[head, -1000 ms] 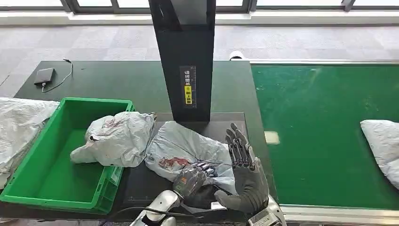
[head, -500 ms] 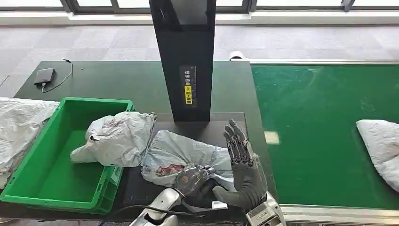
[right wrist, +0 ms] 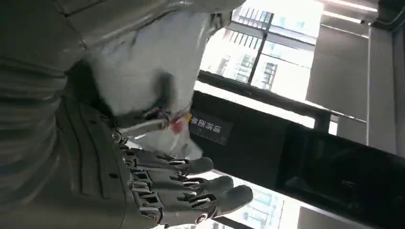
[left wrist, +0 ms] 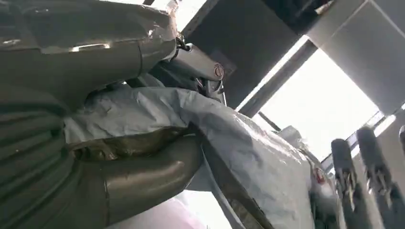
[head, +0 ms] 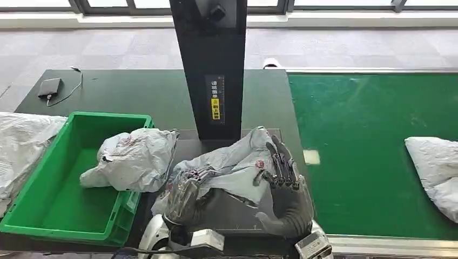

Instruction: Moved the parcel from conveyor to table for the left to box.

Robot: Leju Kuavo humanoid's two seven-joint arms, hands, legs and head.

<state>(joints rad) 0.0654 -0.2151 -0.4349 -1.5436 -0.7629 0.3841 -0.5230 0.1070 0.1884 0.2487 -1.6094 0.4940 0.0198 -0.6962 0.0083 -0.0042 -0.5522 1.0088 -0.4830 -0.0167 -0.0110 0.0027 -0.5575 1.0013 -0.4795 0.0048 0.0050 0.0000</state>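
Gripping one end of the grey parcel [head: 227, 162], the left robot hand [head: 183, 197] holds it raised off the dark table [head: 135, 91], just in front of the black post [head: 213, 70]; its fingers are closed into the crumpled plastic, which hides most of them. In the left wrist view the same parcel [left wrist: 229, 143] drapes across the thumb. The right robot hand [head: 286, 186] stands on the far side of the parcel from the green bin [head: 48, 178], three fingers straight and the index finger bent aside across the bag rather than grasping it; whether it bears any weight is unclear. A second parcel [head: 132, 159] lies over the bin's rim beside the post. On the green conveyor [head: 367, 135], well away from the post, another parcel [head: 435, 167] is cut off by the picture's edge.
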